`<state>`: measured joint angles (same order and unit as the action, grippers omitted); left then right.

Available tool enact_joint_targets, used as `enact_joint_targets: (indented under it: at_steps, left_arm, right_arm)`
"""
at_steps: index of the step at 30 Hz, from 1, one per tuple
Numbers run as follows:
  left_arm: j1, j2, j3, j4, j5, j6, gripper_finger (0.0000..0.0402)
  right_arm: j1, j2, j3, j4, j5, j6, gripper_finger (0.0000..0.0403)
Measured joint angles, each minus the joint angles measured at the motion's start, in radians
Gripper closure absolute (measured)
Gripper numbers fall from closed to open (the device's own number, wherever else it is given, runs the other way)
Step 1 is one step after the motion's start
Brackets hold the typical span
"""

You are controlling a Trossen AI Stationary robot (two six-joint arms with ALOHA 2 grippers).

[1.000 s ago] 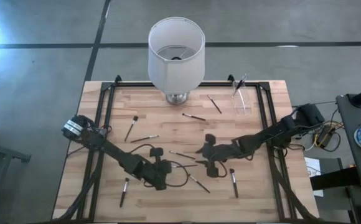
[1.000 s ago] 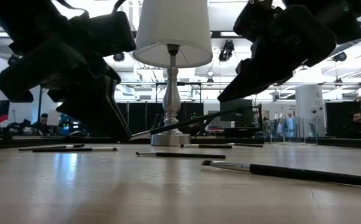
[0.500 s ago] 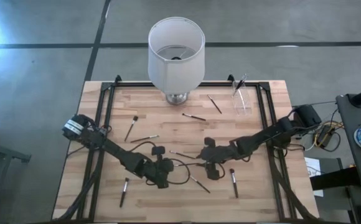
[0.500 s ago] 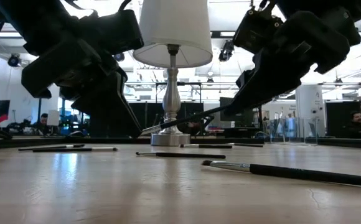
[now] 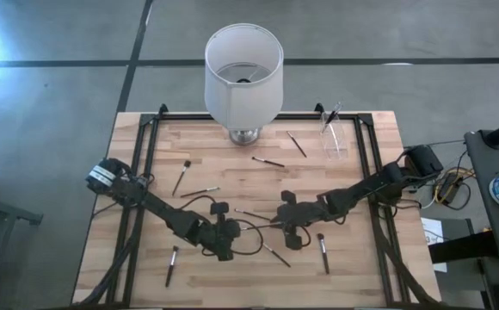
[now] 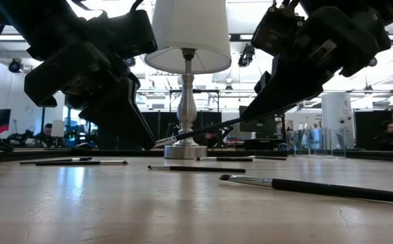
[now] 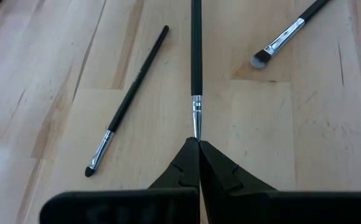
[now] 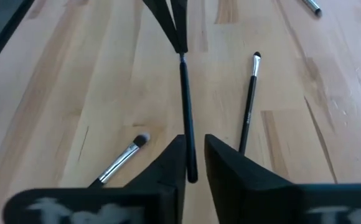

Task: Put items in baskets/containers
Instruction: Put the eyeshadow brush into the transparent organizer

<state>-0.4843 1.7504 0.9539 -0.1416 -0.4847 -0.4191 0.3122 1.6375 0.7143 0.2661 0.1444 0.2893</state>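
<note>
Brushes lie scattered across your wooden table (image 5: 146, 275), and the one that matters, a thin makeup brush (image 5: 255, 226), hangs level above the boards near the middle, spanned between both arms. Your left gripper (image 5: 237, 229) is pressed together on its bristle end, the fingertips (image 7: 199, 155) meeting right at the ferrule. Your right gripper (image 5: 275, 224) straddles the handle end, with its fingers (image 8: 168, 165) standing just beside the handle on either side; a narrow gap shows, so you cannot tell whether they bear on it yet. Around the pair you have loose brushes lying close by: one (image 5: 275, 254) just under the grippers toward the near edge, another (image 5: 323, 251) further right, one (image 5: 253, 213) just beyond them, and one (image 5: 171, 264) near the left rail. The clear cup (image 5: 335, 140) stands at the far right corner, a brush already upright in it, well apart from both grippers. The white lampshade (image 5: 243, 73) occupies the far edge at centre.
</note>
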Motion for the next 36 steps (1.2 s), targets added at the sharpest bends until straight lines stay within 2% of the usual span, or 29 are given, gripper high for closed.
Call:
enact_joint_targets:
  at_steps: [4,11,19,26,31,34,36]
  left_arm:
    - [0.000,0.000,0.001,0.000,0.000,0.000,0.0401]
    - [0.000,0.000,0.015,-0.005,0.018,0.005,0.0401]
    - [0.000,-0.001,0.023,-0.002,-0.005,-0.019,0.0401]
    - [-0.004,-0.054,0.023,-0.015,-0.036,-0.047,0.0360]
    - [-0.028,-0.171,-0.017,-0.033,-0.116,-0.042,0.0332]
    - [-0.061,-0.253,-0.107,0.070,-0.229,-0.044,0.0325]
    - [-0.079,-0.300,-0.209,0.252,-0.258,-0.005,0.0324]
  right_arm:
    - [0.000,0.000,-0.001,0.000,-0.009,-0.002,0.0373]
    - [0.000,0.000,-0.003,-0.001,-0.041,-0.012,0.0376]
    - [0.001,0.000,-0.014,-0.002,-0.004,-0.036,0.0388]
    - [-0.001,0.001,-0.028,0.005,0.035,-0.047,0.0391]
    - [0.000,0.001,-0.062,0.050,0.050,-0.046,0.0392]
    - [-0.001,-0.001,-0.109,0.126,0.085,-0.047,0.0393]
    - [-0.001,-0.004,-0.152,0.210,0.105,-0.047,0.0393]
